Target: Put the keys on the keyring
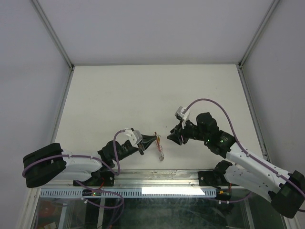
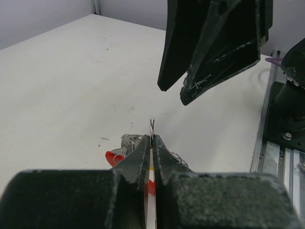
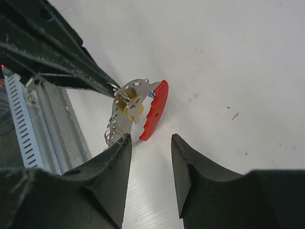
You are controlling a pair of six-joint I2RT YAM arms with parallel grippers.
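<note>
From above, we see the left gripper (image 1: 149,141) closed on the keyring (image 1: 157,141) just over the near part of the table (image 1: 143,95), with the chain (image 1: 161,153) hanging down from it. The right gripper (image 1: 171,138) stands just beside the keyring, on its far side from the left one, not touching it. The keys are too small to make out here.

In the left wrist view, the jaws are pressed together on the thin metal ring (image 2: 152,125), which pokes up between their tips. The red tab (image 2: 112,156) shows to the left below them. The right gripper (image 2: 174,95) looms above, near but apart.

The right wrist view gives what the others cannot. The right gripper (image 3: 150,143) has its jaws apart with nothing between them. Beyond it the keyring (image 3: 143,102) hangs from the left gripper (image 3: 112,86). The yellow key (image 3: 132,109) lies inside the loop beside the red tab (image 3: 159,109), and a blue sliver (image 3: 151,95) shows at the tab's top.

We judge the yellow key is likely threaded on. Whether the blue one is properly on we cannot tell, so the task looks late but unconfirmed.
</note>
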